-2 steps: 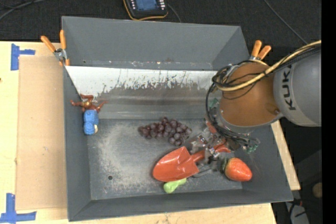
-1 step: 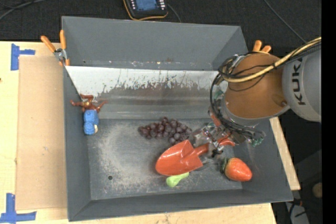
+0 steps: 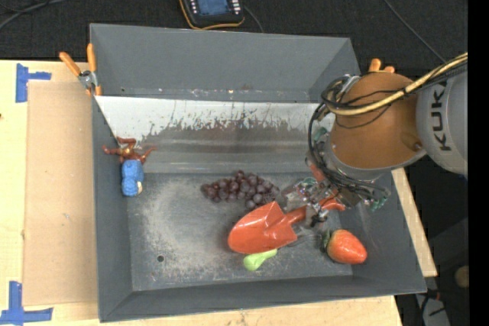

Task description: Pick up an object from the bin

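— End effector hangs low in the right part of the grey bin, under the arm's orange cover. Whether it is open or closed, I cannot tell.

— What lies close around it?

— Two things. A dark bunch of purple grapes lies just to its left, towards the back wall. A red strawberry lies near it on the front side, a little to the right. Neither rests on the thing directly at the end effector.

— Which thing is that?

— It is a red-orange toy scoop, lying flat on the bin floor, right of the middle. Its broad blade points to the front left. Its handle runs up to the right and ends at the end effector. I cannot tell whether the two touch.

— Is anything against the scoop?

— A small light-green piece lies right at the blade's front edge, partly tucked under it.

— What else does the bin hold?

— A little blue figure lies by the left wall, well apart from all this. A small red-orange piece lies just behind it.
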`<state>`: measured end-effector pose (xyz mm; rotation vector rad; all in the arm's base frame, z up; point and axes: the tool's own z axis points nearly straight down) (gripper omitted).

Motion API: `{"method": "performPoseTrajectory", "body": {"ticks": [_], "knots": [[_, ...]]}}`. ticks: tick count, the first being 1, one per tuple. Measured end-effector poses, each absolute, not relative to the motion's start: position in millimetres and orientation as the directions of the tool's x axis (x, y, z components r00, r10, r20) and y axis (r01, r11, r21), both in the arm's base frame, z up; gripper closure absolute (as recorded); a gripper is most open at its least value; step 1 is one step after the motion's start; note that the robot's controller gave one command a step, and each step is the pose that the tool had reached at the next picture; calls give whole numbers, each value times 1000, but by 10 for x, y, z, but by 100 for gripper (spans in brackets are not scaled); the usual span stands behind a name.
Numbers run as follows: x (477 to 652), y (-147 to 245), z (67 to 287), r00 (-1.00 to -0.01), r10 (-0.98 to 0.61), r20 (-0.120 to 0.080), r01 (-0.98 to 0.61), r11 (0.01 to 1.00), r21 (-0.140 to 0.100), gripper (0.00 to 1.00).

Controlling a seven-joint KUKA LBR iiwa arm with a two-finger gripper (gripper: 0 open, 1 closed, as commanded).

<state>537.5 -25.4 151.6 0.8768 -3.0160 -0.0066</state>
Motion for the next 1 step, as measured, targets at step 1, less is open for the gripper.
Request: {"method": "performPoseTrajectory", "body": {"ticks": [1], "knots": [[5375,-248,1785,-846,-533,0,-533,846,5,100]]}}
